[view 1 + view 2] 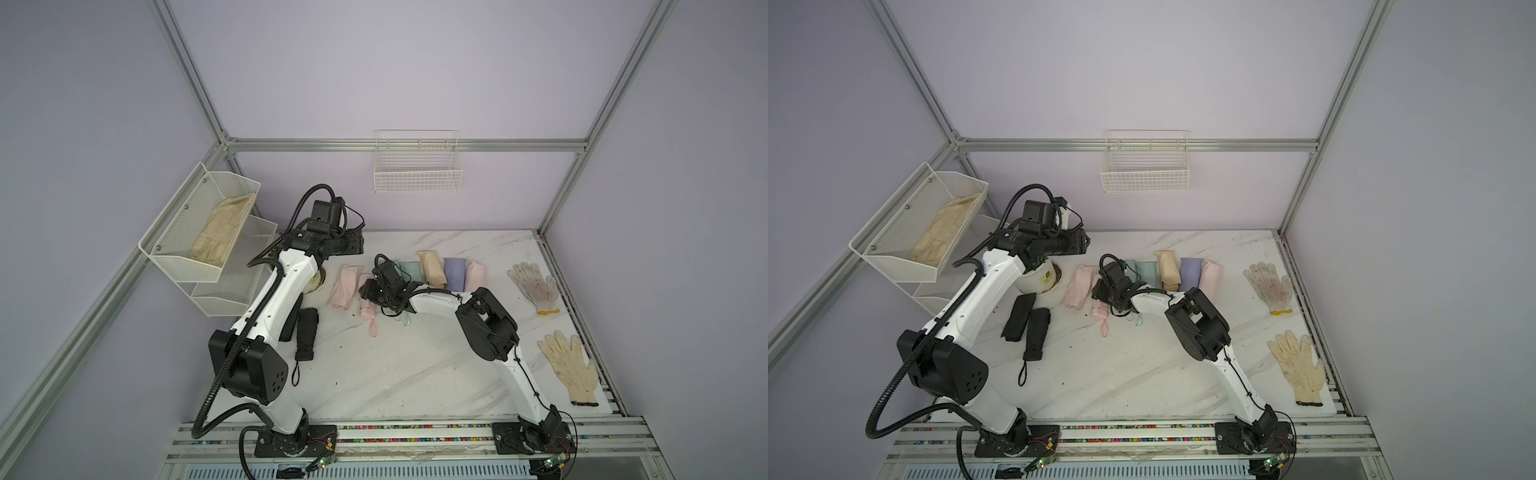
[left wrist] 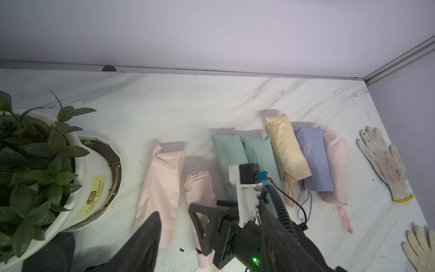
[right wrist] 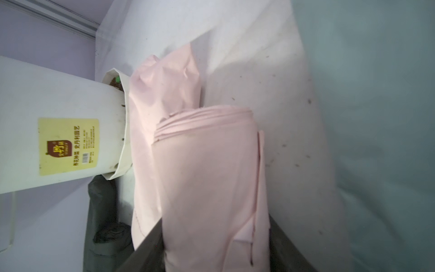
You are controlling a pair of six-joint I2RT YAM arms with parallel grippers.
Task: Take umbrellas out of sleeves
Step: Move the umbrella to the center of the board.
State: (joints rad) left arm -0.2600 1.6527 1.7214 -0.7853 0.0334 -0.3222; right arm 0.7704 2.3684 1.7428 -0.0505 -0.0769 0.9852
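A bare pink umbrella [image 1: 368,308] [image 3: 207,176] lies on the marble table beside its empty pink sleeve [image 1: 343,286] [image 2: 162,179]. My right gripper [image 1: 368,291] [image 3: 215,221] is down on this umbrella, with a finger pressed against each side. Further back lies a row of filled sleeves: two mint [image 2: 227,150], one yellow [image 2: 286,146], one lavender [image 2: 313,157] and one pink [image 2: 336,164]. A black umbrella [image 1: 1037,334] and a flat black sleeve [image 1: 1018,316] lie near the left arm. My left gripper [image 1: 359,245] [image 2: 211,226] hovers open above the plant pot, holding nothing.
A white plant pot [image 1: 1042,278] [image 2: 94,169] stands left of the pink sleeve. Two knit gloves [image 1: 536,286] [image 1: 571,370] lie along the table's right edge. A mesh shelf [image 1: 199,224] holding a beige cloth hangs on the left wall, and a wire basket [image 1: 417,166] on the back wall.
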